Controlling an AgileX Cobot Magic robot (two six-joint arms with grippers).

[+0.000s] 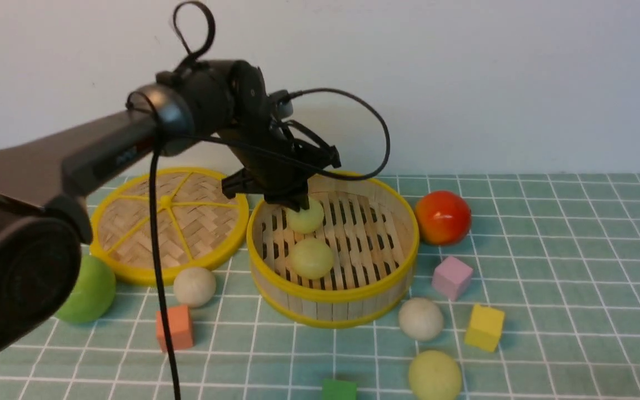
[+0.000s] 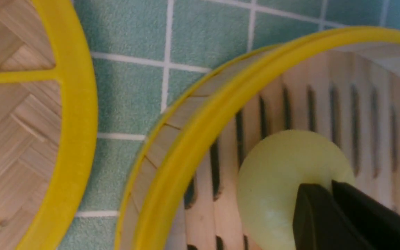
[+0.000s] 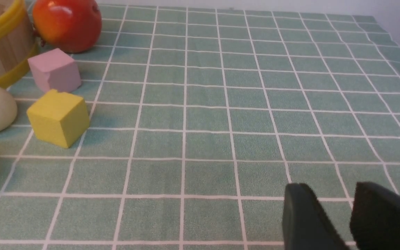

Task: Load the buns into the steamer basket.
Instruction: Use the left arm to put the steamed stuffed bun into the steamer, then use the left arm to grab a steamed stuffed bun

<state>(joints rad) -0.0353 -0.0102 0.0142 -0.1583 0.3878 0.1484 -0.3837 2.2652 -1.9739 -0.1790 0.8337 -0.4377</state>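
Front view: left fingers [image 1: 289, 199] were down inside the steamer basket [image 1: 348, 297], on its far-left side, touching the far bun [image 1: 309, 219] (pale yellow-green). Left wrist view showed both fingers close together over that bun, which sat on the basket's slats. Couldn't tell if they were gripping it or letting go. Near bun [image 1: 311, 258], same colour, lay at the basket's centre-front, just apart from the far one. Right fingers [image 3: 304, 215] were parted with nothing between them, well to the right of the basket.

Outside the basket: left off-white bun [image 1: 194, 286] just off its left front, right off-white bun [image 1: 420, 318] just off its right front, last green bun [image 1: 434, 376] further out from there.

Risks, as I read it:
- Lift-off before the fingers clear: the far bun rides up, drops on the yellow rim and bounces out.
- Fingers sat clear of the basket wall, but a skewed retreat could hook the rim and drag or tip the basket.
- A released bun is round and could roll into the near bun (harmless, but it eats space for three more).
- Orange cube [image 1: 174, 328] sat beside the left off-white bun; pink cube [image 1: 452, 276] and yellow cube [image 1: 484, 328] flanked the right one. A wide approach could pinch a cube or knock a bun rolling away from the basket.
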